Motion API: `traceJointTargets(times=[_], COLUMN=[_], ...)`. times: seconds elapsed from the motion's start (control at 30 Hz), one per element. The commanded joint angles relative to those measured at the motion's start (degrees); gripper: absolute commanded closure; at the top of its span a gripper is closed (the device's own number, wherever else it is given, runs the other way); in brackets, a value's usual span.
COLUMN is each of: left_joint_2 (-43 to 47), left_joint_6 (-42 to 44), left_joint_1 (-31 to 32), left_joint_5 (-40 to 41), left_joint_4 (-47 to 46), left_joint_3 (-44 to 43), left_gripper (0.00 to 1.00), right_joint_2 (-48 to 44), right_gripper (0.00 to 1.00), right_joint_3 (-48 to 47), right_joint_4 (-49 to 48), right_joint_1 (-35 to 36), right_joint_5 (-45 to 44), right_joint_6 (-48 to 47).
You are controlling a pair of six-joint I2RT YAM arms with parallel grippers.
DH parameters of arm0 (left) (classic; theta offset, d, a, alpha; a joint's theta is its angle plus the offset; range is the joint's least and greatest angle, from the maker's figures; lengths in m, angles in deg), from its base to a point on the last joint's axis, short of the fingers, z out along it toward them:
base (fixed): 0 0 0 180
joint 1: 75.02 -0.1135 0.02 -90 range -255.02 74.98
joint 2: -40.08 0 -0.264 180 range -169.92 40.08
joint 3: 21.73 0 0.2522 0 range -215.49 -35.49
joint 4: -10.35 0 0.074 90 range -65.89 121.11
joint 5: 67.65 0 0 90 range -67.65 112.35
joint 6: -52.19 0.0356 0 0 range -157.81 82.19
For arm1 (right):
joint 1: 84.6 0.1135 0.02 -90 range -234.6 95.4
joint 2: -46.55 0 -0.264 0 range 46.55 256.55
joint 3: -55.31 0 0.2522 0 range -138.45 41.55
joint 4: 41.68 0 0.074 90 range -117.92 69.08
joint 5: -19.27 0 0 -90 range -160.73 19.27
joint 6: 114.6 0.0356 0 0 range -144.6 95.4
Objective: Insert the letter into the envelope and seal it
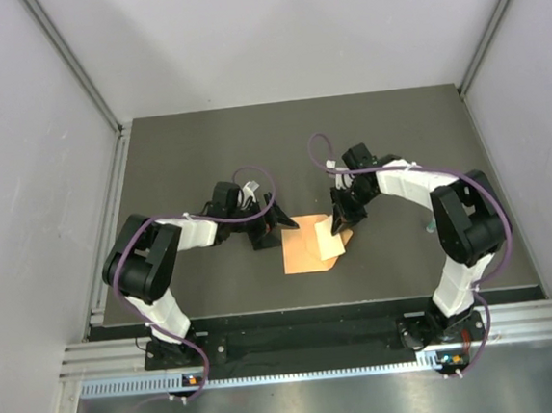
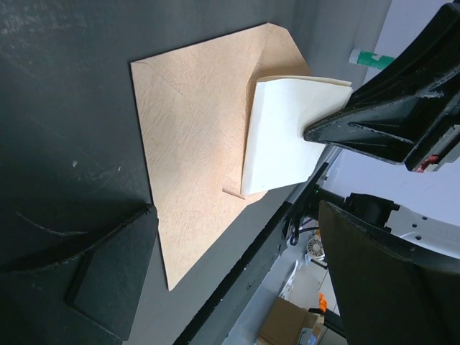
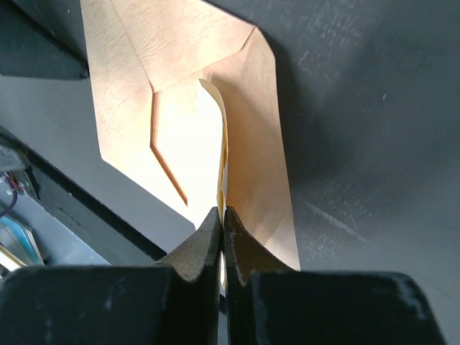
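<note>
The orange envelope lies flat on the dark table in front of the arms, and shows in the left wrist view and the right wrist view. The cream letter stands tilted over its right part, its lower edge against the envelope. I cannot tell how far it is inside. My right gripper is shut on the letter's right edge. My left gripper is open and empty at the envelope's left corner, with one finger at the envelope's edge.
A small white and green object lies on the table right of the right gripper. The table's front edge runs close to the envelope. Grey walls close in the left, right and back sides.
</note>
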Motion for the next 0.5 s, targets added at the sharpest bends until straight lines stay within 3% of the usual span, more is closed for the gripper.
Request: traceJointTargets(times=[0.0,0.47], left_joint_2=[0.12,0.29], left_joint_6=[2.53,-0.81], left_joint_1=[0.18,0.79], left_joint_5=[6.16,4.58], left_joint_4=[3.42,0.43], left_joint_3=[0.82,3.01], left_gripper=[0.01,0.01], right_joint_2=[-4.06,-2.57], right_gripper=[1.0,1.0], right_joint_3=[1.05,5.53], right_joint_4=[0.8,-5.7], right_joint_1=[-0.44,0.71], right_joint_5=[1.21,1.04], right_joint_6=[-3.06,4.31])
